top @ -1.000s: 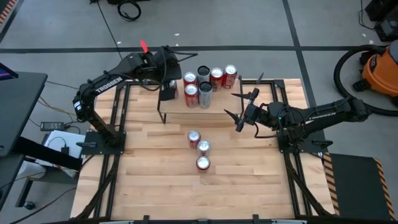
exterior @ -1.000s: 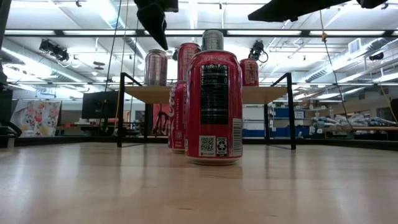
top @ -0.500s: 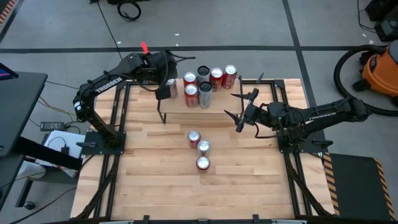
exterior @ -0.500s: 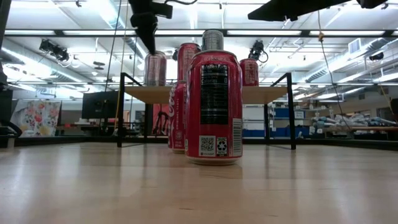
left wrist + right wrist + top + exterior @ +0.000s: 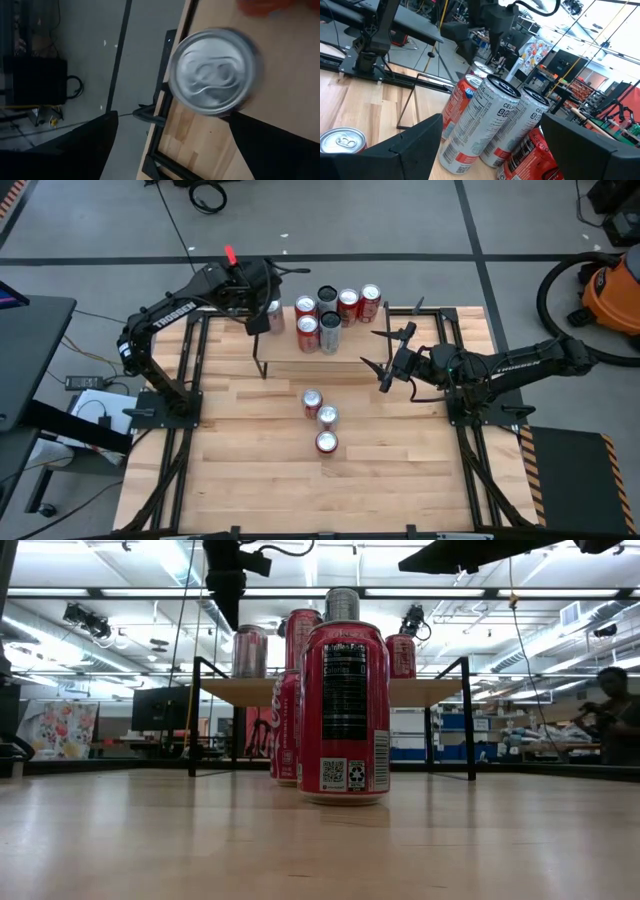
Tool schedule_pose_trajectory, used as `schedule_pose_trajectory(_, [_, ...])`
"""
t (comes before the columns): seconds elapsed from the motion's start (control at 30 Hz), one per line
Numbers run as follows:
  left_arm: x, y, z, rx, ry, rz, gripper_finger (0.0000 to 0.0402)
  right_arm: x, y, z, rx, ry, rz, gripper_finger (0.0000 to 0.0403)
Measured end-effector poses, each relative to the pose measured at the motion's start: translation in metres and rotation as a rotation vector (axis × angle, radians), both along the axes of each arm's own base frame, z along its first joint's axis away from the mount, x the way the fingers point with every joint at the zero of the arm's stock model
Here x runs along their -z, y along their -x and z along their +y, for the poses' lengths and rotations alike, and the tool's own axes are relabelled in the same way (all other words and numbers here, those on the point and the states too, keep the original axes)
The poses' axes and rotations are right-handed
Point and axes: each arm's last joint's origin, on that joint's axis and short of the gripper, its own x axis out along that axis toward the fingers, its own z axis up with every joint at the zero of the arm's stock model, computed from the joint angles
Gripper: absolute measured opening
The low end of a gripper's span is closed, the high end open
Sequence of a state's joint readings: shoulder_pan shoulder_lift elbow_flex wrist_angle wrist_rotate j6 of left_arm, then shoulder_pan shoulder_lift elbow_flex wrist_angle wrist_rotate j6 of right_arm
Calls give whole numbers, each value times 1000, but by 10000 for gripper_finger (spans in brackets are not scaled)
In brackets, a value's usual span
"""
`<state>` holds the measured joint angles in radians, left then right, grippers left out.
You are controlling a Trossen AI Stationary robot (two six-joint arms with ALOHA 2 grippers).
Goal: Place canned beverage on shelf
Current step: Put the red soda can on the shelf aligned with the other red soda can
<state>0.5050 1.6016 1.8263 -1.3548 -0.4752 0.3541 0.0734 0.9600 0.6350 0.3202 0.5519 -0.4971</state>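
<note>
Left gripper [image 5: 262, 318], jaws released, over can [image 5: 274, 311] at shelf [image 5: 350, 338] 9 o'clock edge: snag risks toppling.

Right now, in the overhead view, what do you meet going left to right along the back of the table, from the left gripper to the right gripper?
Left gripper open above a silver-topped can at the shelf's left end → cluster of six cans on the shelf → right gripper, open, beside the shelf's right end.
</note>
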Motion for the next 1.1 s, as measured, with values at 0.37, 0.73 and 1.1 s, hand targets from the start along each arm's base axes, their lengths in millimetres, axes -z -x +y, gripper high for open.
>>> schedule_pose_trajectory(0.37, [0, 12, 17, -90, 0, -11, 393, 0, 0, 0, 0, 0, 0, 347])
schedule_pose_trajectory(0.73, [1, 15, 22, -101, 38, -33, 393, 0, 0, -1, 10, -4, -2, 347])
schedule_pose_trajectory(1.1, [5, 21, 16, -168, 130, -16, 393, 0, 0, -2, 12, -3, 0, 347])
